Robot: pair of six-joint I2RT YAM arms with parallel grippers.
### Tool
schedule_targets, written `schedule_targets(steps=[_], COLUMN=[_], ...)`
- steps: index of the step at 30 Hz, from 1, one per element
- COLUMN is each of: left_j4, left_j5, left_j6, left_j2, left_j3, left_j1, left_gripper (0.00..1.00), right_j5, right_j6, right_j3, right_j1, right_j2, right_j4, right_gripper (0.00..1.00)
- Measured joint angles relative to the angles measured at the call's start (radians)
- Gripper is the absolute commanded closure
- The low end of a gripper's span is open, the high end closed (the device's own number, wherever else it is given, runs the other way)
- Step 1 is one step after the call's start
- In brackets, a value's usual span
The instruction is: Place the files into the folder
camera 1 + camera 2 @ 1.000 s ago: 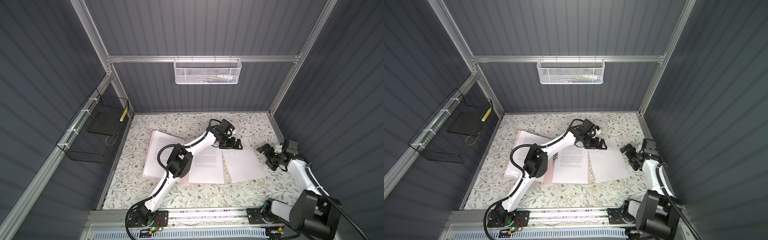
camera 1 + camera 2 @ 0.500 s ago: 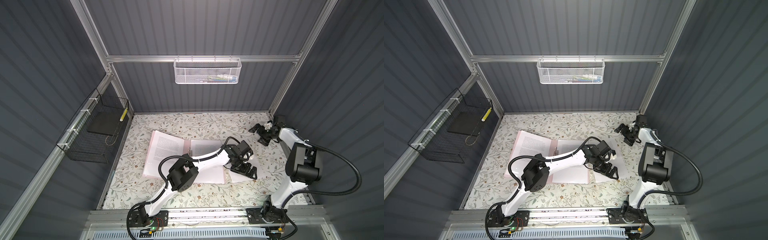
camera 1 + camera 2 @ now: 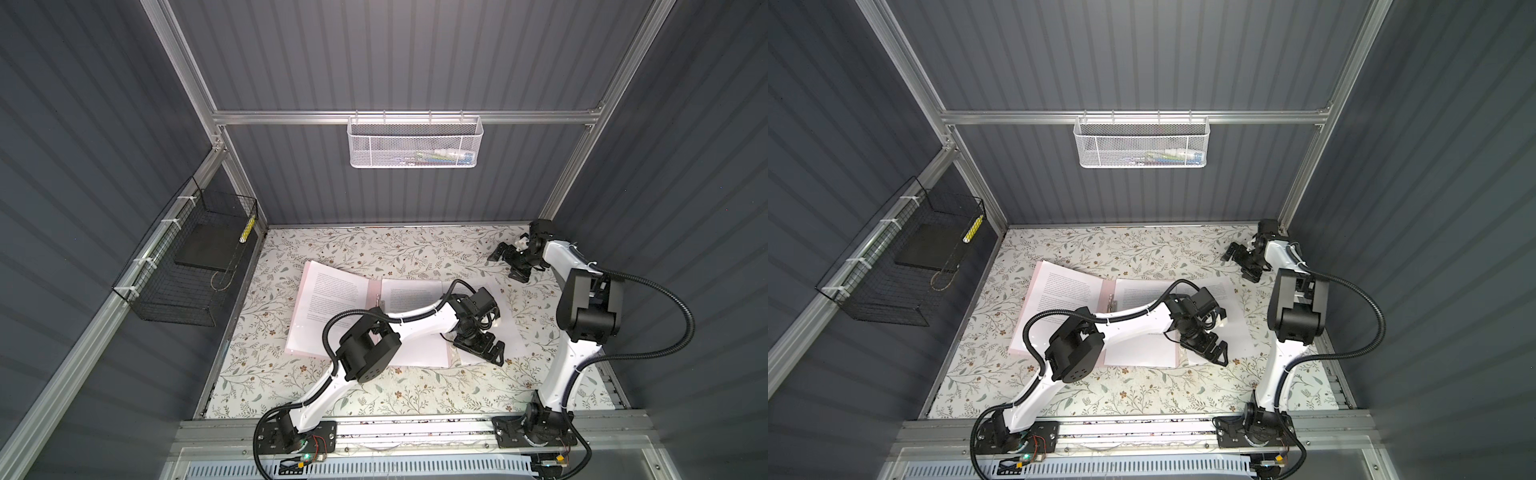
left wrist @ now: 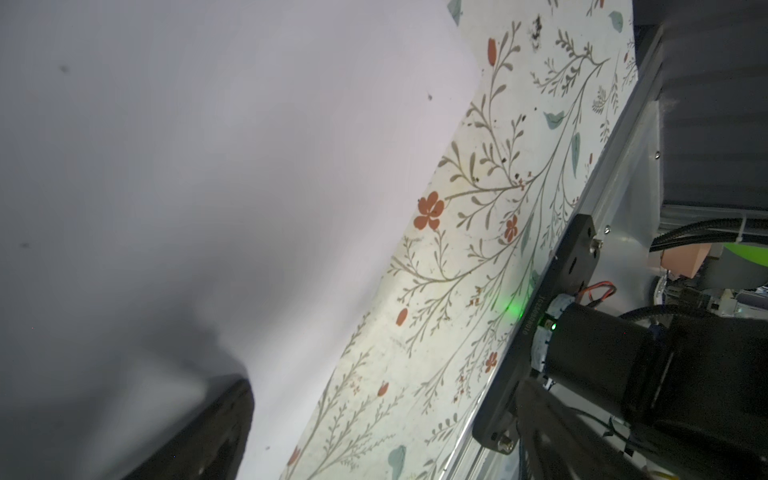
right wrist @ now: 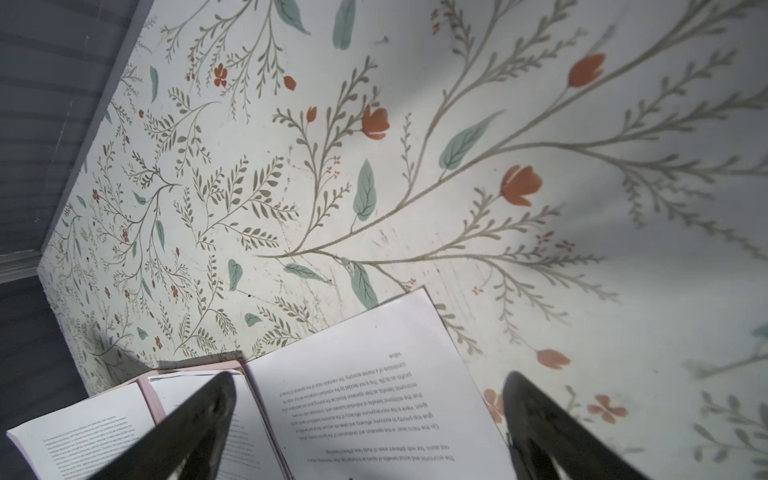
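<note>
One floral-print table (image 3: 374, 249) fills the cell floor in both top views. Black wire basket (image 3: 183, 291) hangs on the left wall with a flat black slab (image 3: 205, 245) lying in it. White mesh basket (image 3: 415, 141) hangs on the back rail, and the small items inside are too small to tell.

The folder (image 3: 373, 287) lies open and flat at mid-table, pale pink, spine running front to back. Metal clip (image 3: 379, 299) sits on the spine.

The files (image 3: 328, 307) are printed sheets. One stack lies on the folder's left half, its far edge lifted a bit. More sheets lie on the right half, partly hidden under the left arm. One loose sheet (image 3: 505, 328) lies on the table just right of the folder, touching or overlapping its right edge.

Left gripper (image 3: 478, 349) is low over the near part of that loose sheet, jaws spread wide, holding nothing. Contact with the paper is possibly there, but the wrist view is too blurred to say; one of its fingers (image 4: 199, 432) shows against white paper.

Right gripper (image 3: 509, 264) sits at the far right of the table, near the back corner, well apart from the folder. Its jaws are spread wide and empty, fingers (image 5: 199, 424) framing the loose sheet's far corner in the wrist view.
</note>
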Motion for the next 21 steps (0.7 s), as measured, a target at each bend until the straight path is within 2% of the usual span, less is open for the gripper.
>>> schedule_targets(steps=[7,16,21], left_j4=[-0.019,-0.031,-0.031], left_j5=[-0.063,-0.074,-0.073], left_j6=[0.052,0.078,0.081], left_j2=[-0.06,-0.062,-0.063], left_j3=[-0.085,-0.086,-0.087], left_j1=[0.001,0.001,0.002], left_gripper=[0.0,0.0,0.0], right_j5=[0.064,0.185,0.22], right_j6=[-0.066,-0.138,-0.158], right_j3=[0.112,0.166,0.172], right_j1=[0.038,0.114,0.119], right_j2=[0.109,0.169,0.175], right_j4=[-0.074,-0.196,-0.232], right_gripper=[0.01,0.01,0.01])
